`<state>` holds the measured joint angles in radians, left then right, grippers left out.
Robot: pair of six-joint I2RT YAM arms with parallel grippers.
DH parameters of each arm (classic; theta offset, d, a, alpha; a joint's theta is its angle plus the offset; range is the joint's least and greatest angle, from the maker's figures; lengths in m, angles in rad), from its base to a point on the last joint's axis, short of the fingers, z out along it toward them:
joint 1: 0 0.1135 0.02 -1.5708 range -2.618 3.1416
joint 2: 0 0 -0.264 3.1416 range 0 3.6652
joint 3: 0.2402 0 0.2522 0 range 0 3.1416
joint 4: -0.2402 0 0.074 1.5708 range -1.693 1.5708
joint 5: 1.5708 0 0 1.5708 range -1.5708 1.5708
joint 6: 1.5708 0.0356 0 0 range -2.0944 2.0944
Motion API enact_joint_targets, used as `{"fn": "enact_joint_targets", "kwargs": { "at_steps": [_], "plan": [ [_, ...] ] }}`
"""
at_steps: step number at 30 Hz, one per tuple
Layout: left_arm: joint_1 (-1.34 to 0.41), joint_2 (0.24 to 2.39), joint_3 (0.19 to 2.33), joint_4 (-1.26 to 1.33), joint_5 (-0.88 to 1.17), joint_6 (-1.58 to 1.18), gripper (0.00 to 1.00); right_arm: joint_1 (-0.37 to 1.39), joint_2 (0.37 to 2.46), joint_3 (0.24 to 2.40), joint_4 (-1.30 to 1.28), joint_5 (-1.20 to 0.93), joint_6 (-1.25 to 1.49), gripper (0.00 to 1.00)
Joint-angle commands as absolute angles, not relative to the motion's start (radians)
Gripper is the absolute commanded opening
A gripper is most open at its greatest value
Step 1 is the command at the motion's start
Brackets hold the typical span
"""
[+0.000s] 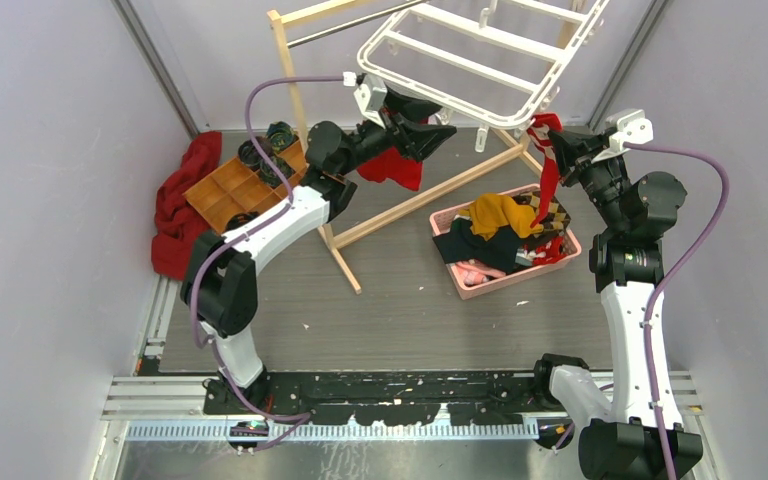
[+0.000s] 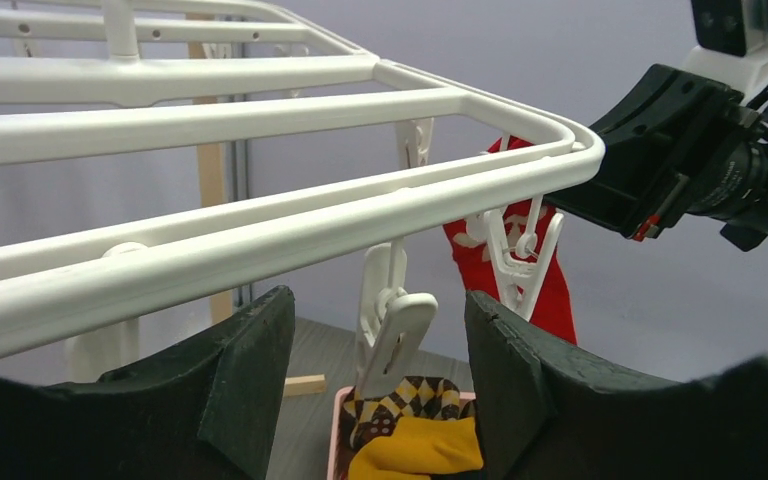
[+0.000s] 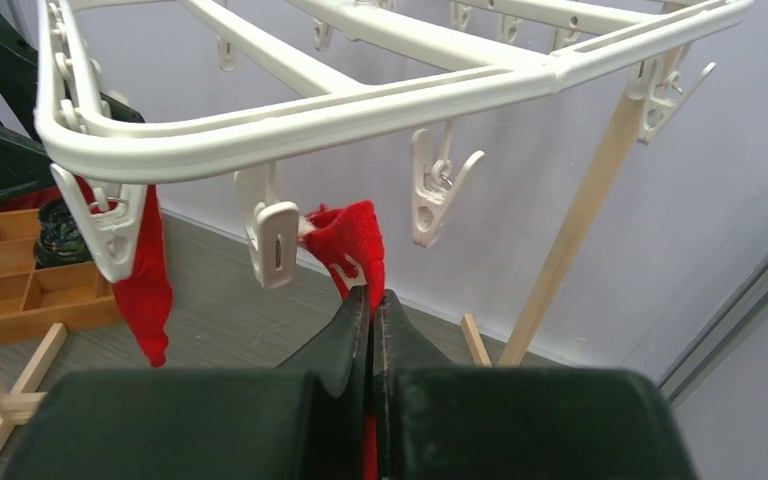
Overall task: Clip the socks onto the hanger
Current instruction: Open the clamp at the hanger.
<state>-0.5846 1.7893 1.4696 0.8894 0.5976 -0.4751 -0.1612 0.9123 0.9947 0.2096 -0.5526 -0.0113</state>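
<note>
The white hanger hangs tilted at the back, with small clips under its bars. My left gripper is open and empty just under its near rail; in the left wrist view the gripper has a dangling clip between its fingers, not touching them. My right gripper is shut on a red sock that hangs below it. In the right wrist view this gripper holds the sock's top right next to a clip. Another red sock hangs by my left gripper.
A light wooden rack stands behind and under the hanger. A pink basket with mustard and checkered garments sits at the right. A wooden compartment tray and a dark red cloth lie at the left.
</note>
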Motion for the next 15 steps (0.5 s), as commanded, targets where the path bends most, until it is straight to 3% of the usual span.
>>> {"fn": "enact_joint_targets", "kwargs": {
  "at_steps": [1, 15],
  "plan": [
    [-0.581, 1.732, 1.49, 0.789, 0.575, -0.421, 0.64, -0.169, 0.909, 1.02, 0.255, -0.56, -0.001, 0.01],
    [-0.581, 1.788, 1.534, 0.925, 0.666, -0.537, 0.65, -0.169, 0.907, 1.02, 0.252, -0.561, -0.002, 0.01]
  ]
}}
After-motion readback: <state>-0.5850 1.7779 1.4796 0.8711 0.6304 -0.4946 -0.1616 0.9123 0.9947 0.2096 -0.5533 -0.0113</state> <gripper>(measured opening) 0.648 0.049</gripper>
